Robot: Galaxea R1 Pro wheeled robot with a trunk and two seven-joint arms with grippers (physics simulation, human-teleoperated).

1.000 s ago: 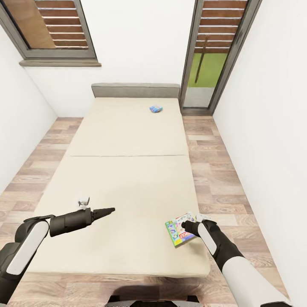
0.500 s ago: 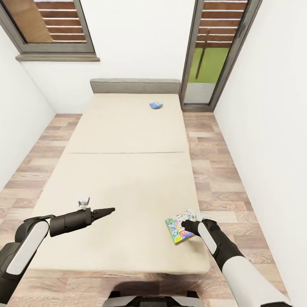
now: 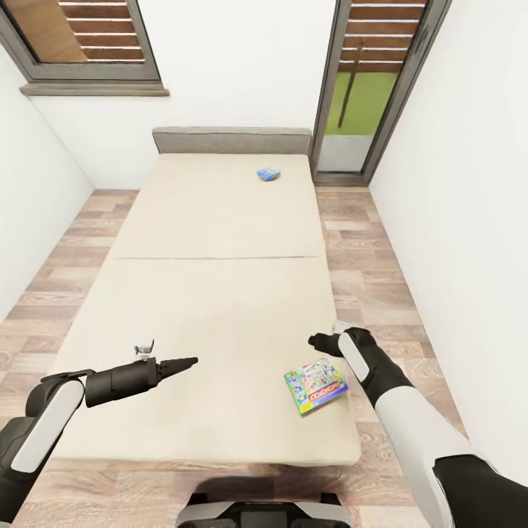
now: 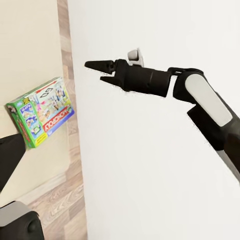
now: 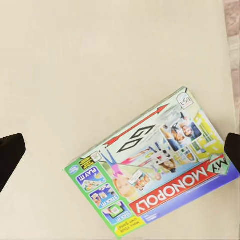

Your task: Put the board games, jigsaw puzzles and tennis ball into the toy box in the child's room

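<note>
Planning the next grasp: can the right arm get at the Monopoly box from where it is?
Probably yes: the right gripper hovers open just above the Monopoly box, nothing between them on the bed.

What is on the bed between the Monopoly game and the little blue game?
Nothing. In the head view, only bare cream bed and its seam lie between the Monopoly box near the robot and the small blue game by the headboard.

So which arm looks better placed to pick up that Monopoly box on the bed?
The right. Its gripper hovers open beside the Monopoly box, which lies at the bed's right edge, and its wrist camera looks straight down on the box. The left gripper is farther across the mattress.
</note>
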